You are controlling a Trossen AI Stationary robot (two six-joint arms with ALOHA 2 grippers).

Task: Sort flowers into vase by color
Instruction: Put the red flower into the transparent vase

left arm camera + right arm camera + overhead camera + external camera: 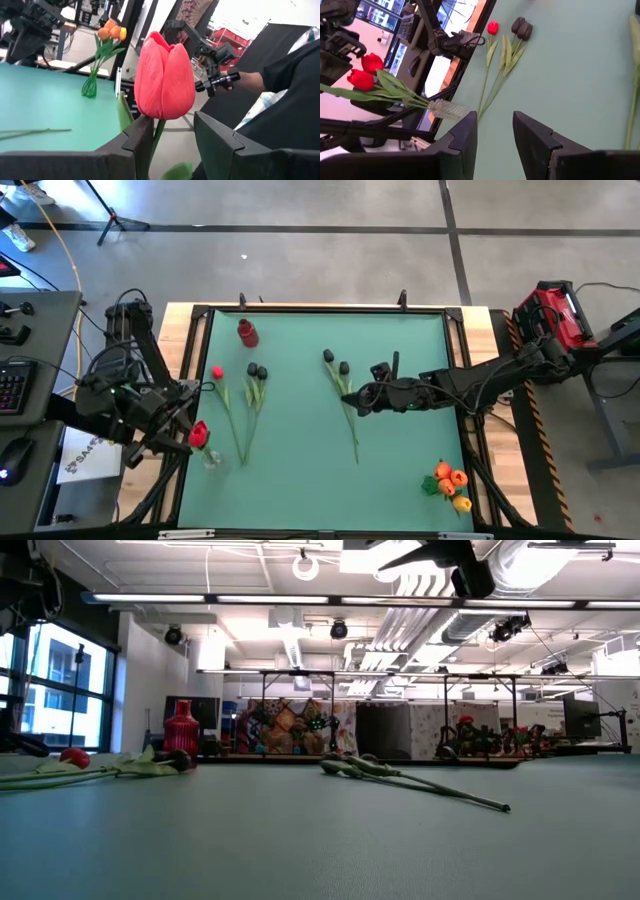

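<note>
My left gripper (192, 432) is open at the table's left edge, with its fingers on either side of the stem (157, 136) of a red tulip (164, 75). Two red tulips (366, 70) stand in a clear vase (445, 108) (213, 461). My right gripper (358, 398) (495, 125) is open and hangs high over the mat, above the stems of two black tulips (336, 363) lying at mid-table. Another red tulip (217, 372) and two black tulips (257, 370) lie flat on the mat's left part. My left gripper touches the red tulip's stem (157, 136), if at all, only just below the head. The stem runs close along one finger (142, 137) and leaves a wide gap to the other. I cannot tell whether the finger touches it.
A small red vase (247, 332) stands near the far left of the mat. Orange tulips (450, 482) stand in a green vase (90, 87) at the near right corner. A raised frame (320, 308) edges the mat. A person's arm holding a tool (220, 80) shows beyond the table.
</note>
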